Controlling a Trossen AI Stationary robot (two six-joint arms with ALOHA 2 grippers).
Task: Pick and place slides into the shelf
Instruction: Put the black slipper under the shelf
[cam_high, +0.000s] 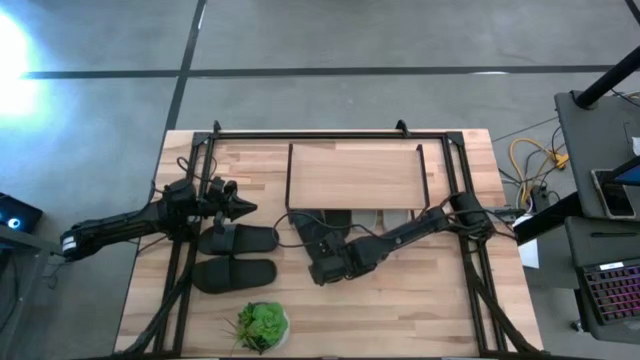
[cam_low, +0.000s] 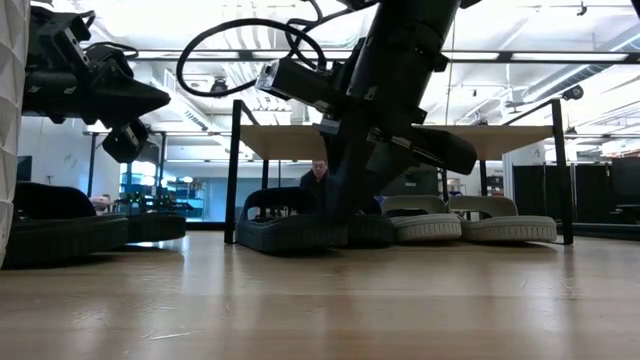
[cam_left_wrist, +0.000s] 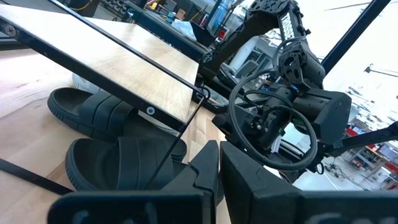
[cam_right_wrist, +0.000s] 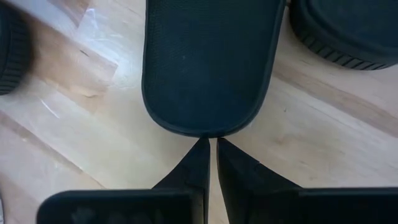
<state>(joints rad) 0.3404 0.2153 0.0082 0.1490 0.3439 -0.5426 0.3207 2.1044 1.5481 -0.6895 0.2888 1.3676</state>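
the right gripper (cam_right_wrist: 211, 146) is seen pinched nearly shut, its tips set against the heel rim of a charcoal slide (cam_right_wrist: 211, 62), so it looks more like a nudge than a grip. that slide is found at the front edge of the shelf (cam_high: 355, 175), half under the top board, beside its mate (cam_low: 275, 228) and the light grey pair (cam_low: 465, 225) tucked further in. the left gripper (cam_high: 240, 208) is kept shut and empty above the black pair (cam_high: 238, 256) near the tabletop's left side.

what could go wrong, probably: with closed tips on a rounded heel, the slide can be skewed sideways or slipped past, and the neighbouring slide bumped. the wrist could also be caught on the board's front edge. room under the shelf is already crowded on the right; the open tabletop is left in front, toward the plant (cam_high: 262, 325).
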